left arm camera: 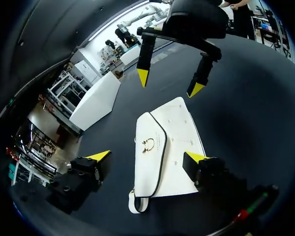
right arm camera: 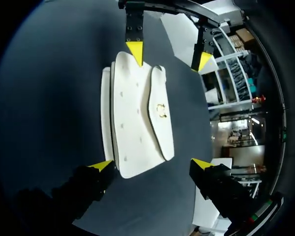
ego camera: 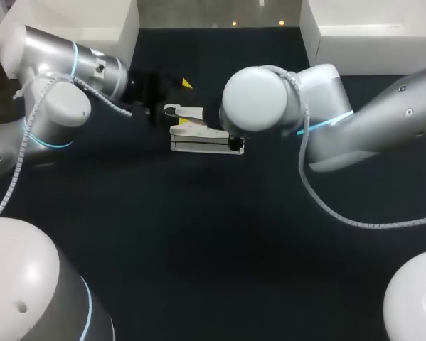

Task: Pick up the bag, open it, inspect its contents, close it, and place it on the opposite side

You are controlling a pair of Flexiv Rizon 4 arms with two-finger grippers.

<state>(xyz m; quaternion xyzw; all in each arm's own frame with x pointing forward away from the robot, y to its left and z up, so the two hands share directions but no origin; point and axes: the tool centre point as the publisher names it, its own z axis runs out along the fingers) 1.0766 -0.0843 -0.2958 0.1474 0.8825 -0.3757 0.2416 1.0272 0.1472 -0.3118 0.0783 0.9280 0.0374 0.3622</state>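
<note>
The white bag (ego camera: 198, 139) lies on the dark table, its flap shut under a gold clasp (left arm camera: 148, 144) and a small strap loop at one end. From the left wrist view, my left gripper (left arm camera: 148, 156) hangs open above the bag (left arm camera: 172, 142), its fingers wider than the bag. My right gripper (right arm camera: 152, 164) is also open, over the other end of the bag (right arm camera: 132, 118). The two grippers face each other: the right gripper (left arm camera: 170, 83) appears beyond the bag from the left wrist, and the left gripper (right arm camera: 169, 56) from the right wrist. In the head view my right arm hides its own gripper.
A white bin (ego camera: 92, 28) stands at the back left of the table and another white bin (ego camera: 369, 35) at the back right. Dark table surface lies in front of the bag.
</note>
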